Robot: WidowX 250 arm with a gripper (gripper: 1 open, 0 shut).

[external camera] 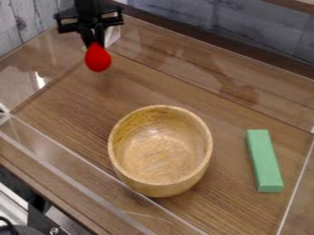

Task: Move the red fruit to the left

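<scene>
Below the claw [91, 37], upper left of view: red fruit [97, 60], gripped.
Claw nearly closed on the fruit's top end; fruit hangs straight down from the tips, long axis roughly vertical. Height over the surface [185, 69] can't be told. Wooden bowl [161, 182] well apart, nearer the camera. One arm only. Next, likely: finish the leftward shift, lower, release.

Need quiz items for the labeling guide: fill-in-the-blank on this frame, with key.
The gripper holds the red ____.
The block is colored ____.
The round container right of image center-bottom is a ____.
Of bowl and block, the one nearer the picture's right edge is the ____.

Missing: fruit; green; bowl; block
</scene>
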